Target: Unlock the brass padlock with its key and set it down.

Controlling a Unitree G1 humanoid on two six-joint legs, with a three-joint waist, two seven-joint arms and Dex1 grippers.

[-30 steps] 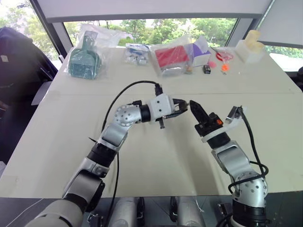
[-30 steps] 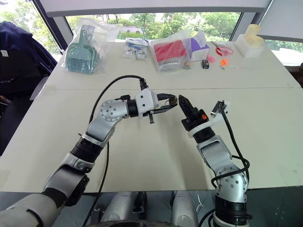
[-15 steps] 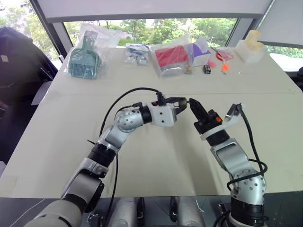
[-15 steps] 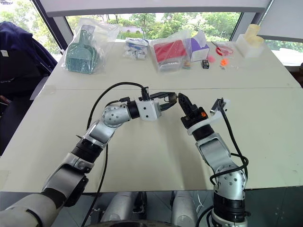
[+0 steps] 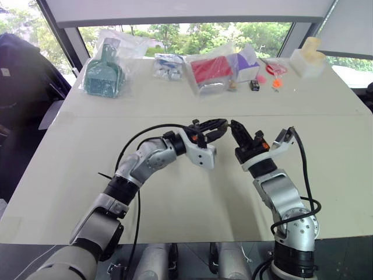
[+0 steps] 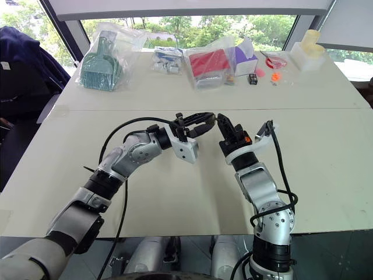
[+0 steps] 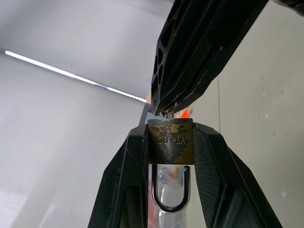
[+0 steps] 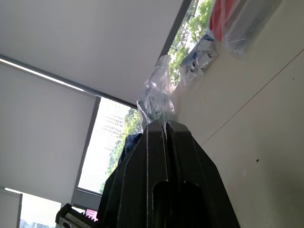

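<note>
Left wrist view: left tool (image 7: 170, 142) pinches the brass padlock (image 7: 170, 141), right tool (image 7: 171, 107), pressed together, touching its edge above bare surface (image 5: 192, 204).

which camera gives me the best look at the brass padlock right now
The left wrist view: the brass padlock sits close up, clamped between the left gripper fingers, shackle towards the camera, with the right gripper tips at its far end. In the head views it is too small to make out where the two grippers meet.

Bagged green scoop (image 5: 104, 76), red box (image 5: 211, 70), scissors (image 5: 274, 69) along table (image 5: 70, 169) far edge.
</note>
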